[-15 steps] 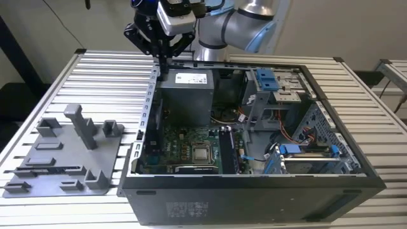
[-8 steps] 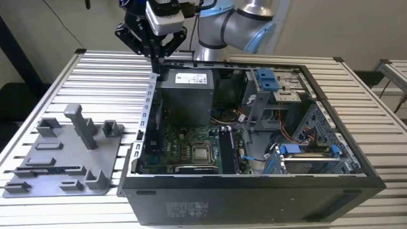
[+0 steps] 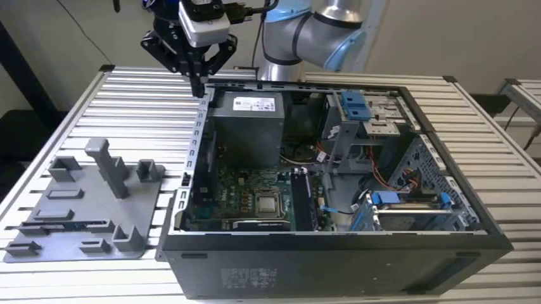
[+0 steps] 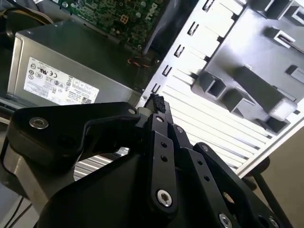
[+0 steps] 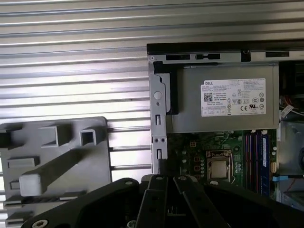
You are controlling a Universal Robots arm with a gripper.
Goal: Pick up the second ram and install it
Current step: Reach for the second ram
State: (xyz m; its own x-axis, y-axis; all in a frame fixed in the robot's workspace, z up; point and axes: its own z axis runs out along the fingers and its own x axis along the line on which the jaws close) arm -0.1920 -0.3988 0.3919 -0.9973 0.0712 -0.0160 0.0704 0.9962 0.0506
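Hovering at the far corner of the open black computer case [image 3: 338, 263], on the exterior view's left, the black jaws stand closed, and we see nothing between them. Their fingertips [image 3: 200, 85] meet in a point just beside the case's rim, close to the grey metal power supply box [image 3: 245, 126]. The silver and light-blue robot arm [image 3: 325, 28] rises behind.

We find the second ram [image 3: 72, 223], a long thin dark bluish-green stick, lying flat and low on the grey plastic fixture plate [image 3: 85, 206]. The plate rests on the silver slatted counter [image 3: 144, 95], beside the case and well apart from the jaws.

In the second wrist view we see what the exterior view leaves small: the fingertips [image 4: 156, 102] pressed together, empty, over the counter's slats next to the case wall. The first wrist view gives us the square silver processor chip [image 5: 218, 168] on the green board. It also shows upright blue-edged sticks in the memory slots [image 5: 256, 152] beside it. The exterior view shows that chip [image 3: 268, 204] too, though the slots there are hard for us to read.
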